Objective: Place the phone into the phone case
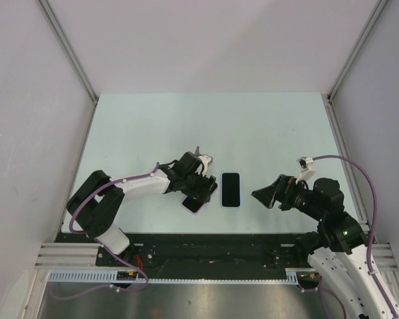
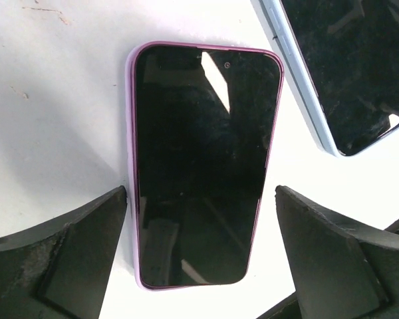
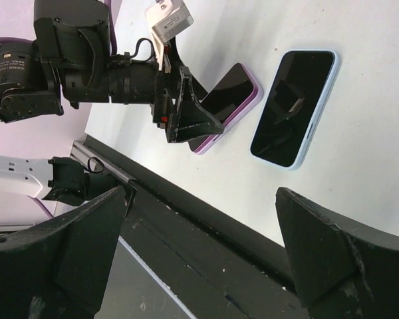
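A black-screened phone with a purple case rim (image 2: 203,166) lies flat on the table, screen up. My left gripper (image 2: 201,199) hovers over it, open, one finger on each side of its near end and touching nothing. In the top view the left gripper (image 1: 201,186) covers most of this purple-rimmed phone (image 1: 194,204). A second dark phone with a light blue edge (image 1: 231,189) lies just to its right; it also shows in the left wrist view (image 2: 346,66) and the right wrist view (image 3: 294,106). My right gripper (image 1: 259,195) is open and empty, right of the blue-edged phone.
The black base rail (image 1: 213,249) runs along the table's near edge, and the right wrist view looks down on it (image 3: 253,232). White enclosure walls (image 1: 26,100) stand on both sides and at the back. The pale table (image 1: 206,126) stretches beyond the phones.
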